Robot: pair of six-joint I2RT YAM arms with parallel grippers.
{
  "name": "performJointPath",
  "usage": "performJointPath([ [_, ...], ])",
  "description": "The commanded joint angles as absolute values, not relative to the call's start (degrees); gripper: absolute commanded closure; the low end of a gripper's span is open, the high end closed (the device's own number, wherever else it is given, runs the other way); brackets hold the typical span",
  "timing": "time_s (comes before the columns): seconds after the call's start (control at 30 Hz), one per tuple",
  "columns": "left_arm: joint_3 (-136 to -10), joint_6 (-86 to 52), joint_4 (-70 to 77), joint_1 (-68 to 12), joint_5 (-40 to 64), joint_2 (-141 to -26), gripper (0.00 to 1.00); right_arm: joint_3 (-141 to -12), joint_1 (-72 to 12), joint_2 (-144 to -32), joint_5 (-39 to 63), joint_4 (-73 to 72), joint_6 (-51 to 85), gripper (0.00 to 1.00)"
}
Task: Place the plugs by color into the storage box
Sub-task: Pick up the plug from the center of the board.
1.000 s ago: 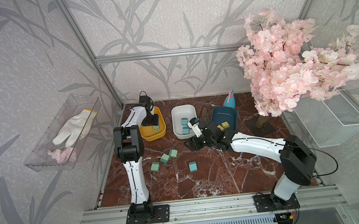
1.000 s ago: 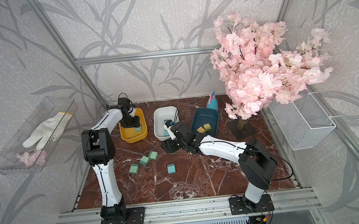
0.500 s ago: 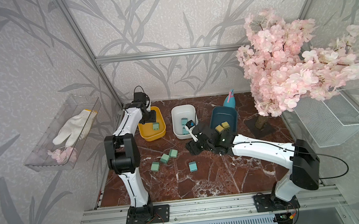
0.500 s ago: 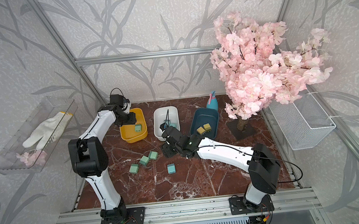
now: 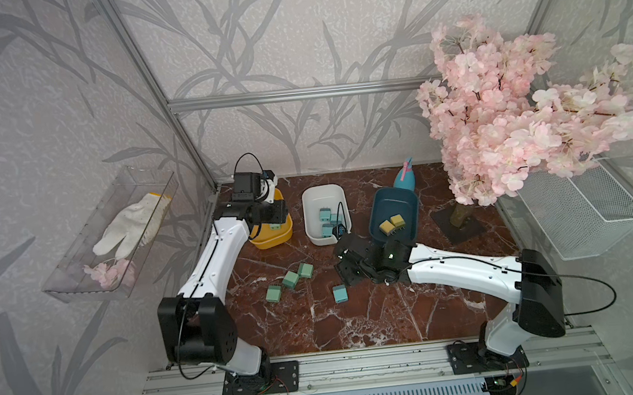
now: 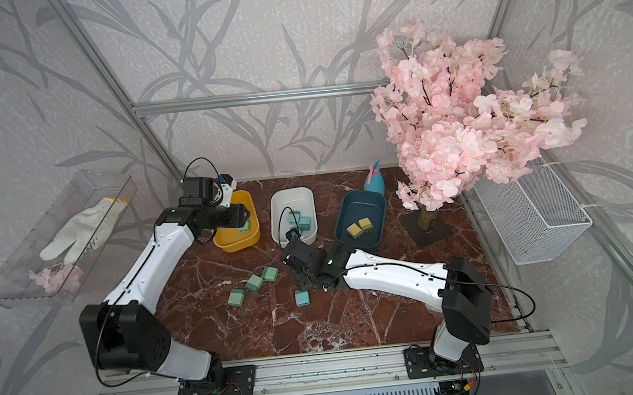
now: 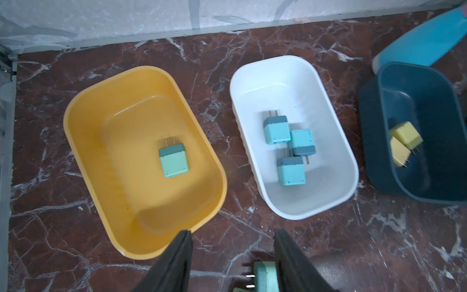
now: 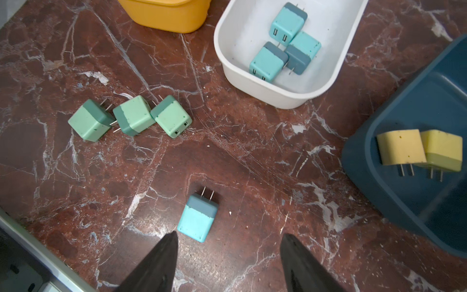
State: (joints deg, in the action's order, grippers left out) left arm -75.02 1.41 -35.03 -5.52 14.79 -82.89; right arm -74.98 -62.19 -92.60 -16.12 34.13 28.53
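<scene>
1. Clock set on both top views: 12 = back wall, 6 = base rail. Three bins are lined up across the far part of the tabletop [image 5: 358,321].
2. L end effector [image 7: 232,232] is held over the yellow bin [image 7: 121,202] at approx. 10 o'clock. Its fingers are apart, w/ nothing clamped.
3. One green plug [image 7: 173,160] is seen flat inside that bin, prongs toward the back wall.
4. White bin [image 5: 317,202], 12 o'clock: three light-blue plugs [image 7: 276,130] are packed together in it, touching.
5. Dark blue bin [image 5: 392,203], 1 o'clock: two yellow plugs [image 5: 386,227] are laid side by side, touching.
6. R end effector [image 8: 230,233] is held well above the table near tabletop centre. Its fingers are spread, and nothing is gripped.
7. A lone light-blue plug [image 8: 197,217] is seen flat on the tabletop just ahead of the R fingertips, untouched. Its prongs are pointed away from the end effector.
8. Three loose green plugs [image 5: 290,280] are clustered in a row on the tabletop, approx. 9 o'clock of centre, each touching the next. The lone plug is found at 4 o'clock of them, apart.
9. A spray bottle [image 5: 406,178] is stood just behind the dark blue bin, and a blossom tree [image 5: 497,117] is placed at 2 o'clock.
</scene>
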Motion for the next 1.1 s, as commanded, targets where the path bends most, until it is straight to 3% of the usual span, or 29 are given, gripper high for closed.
performJointPath([
  [0.0,-69.4,0.7,-30.3,-7.3,15.5,-76.8,0.45,-74.2,-62.8,-89.8,-17.3,37.0,30.7,0.32],
  [0.2,-61.4,-0.8,-31.8,-11.2,13.5,-68.4,0.44,-75.1,-64.4,-89.0,-18.1,41.2,32.3,0.33],
  [0.6,-46.4,-5.5,-33.3,-11.6,10.8,-56.2,0.44,-69.3,-68.6,-92.2,-17.3,37.3,42.9,0.31],
  [1.07,-44.7,-2.9,-32.3,-12.1,13.5,-55.9,0.44,-78.4,-69.0,-108.2,-16.0,35.5,43.9,0.29],
])
